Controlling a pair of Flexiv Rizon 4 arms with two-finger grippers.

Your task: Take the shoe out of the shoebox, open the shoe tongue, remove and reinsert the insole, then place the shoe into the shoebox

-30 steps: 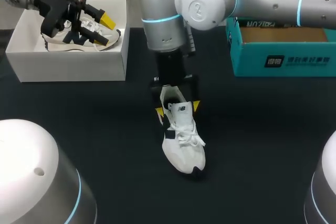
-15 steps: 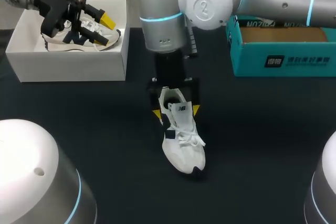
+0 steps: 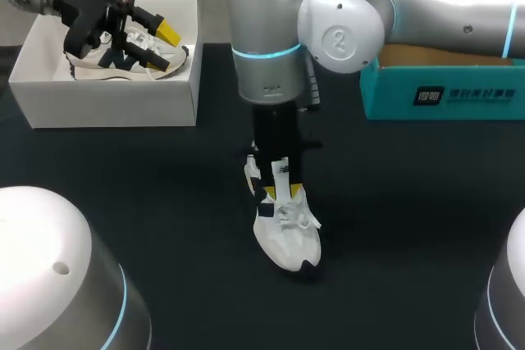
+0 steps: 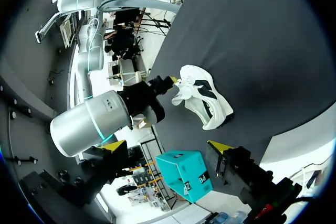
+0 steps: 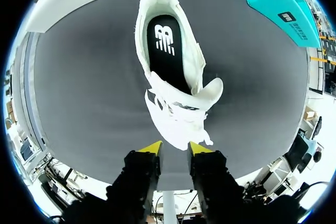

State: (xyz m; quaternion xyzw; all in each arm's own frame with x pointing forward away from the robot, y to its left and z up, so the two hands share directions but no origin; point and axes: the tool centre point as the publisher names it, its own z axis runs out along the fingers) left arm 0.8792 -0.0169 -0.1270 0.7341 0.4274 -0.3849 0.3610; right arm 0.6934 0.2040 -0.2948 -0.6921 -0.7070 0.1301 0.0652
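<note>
White low sneaker with navy trim point(image 3: 285, 231) stands on its sole mid-counter, out of the box, toe toward the robot, heel away. Collar is unobstructed. Black insole with white logo point(image 5: 165, 45) lies seated flat inside. White padded tongue point(image 5: 206, 97) stands up at the collar. This reads as the tongue step in hand, with the insole not yet lifted. Right gripper point(image 3: 280, 192) hangs straight down over the lace area, close to the tongue. In the right wrist view its fingers point(image 5: 150, 148) are drawn near together with a narrow gap, and only bare counter shows in it, nothing clamped. The narrow stance probably suits pinching something thin, the tongue or the insole edge. Left gripper point(image 3: 158, 45) hovers over the white open cardboard shoebox point(image 3: 107, 102) at far left, fingers wide apart and empty, likely parked clear of the work. A second matching sneaker point(image 3: 123, 61) lies inside that box. Teal cardboard box point(image 3: 443, 92) sits at far right, partly under the right arm. All rest on the black cloth-covered counter point(image 3: 410, 227).
</note>
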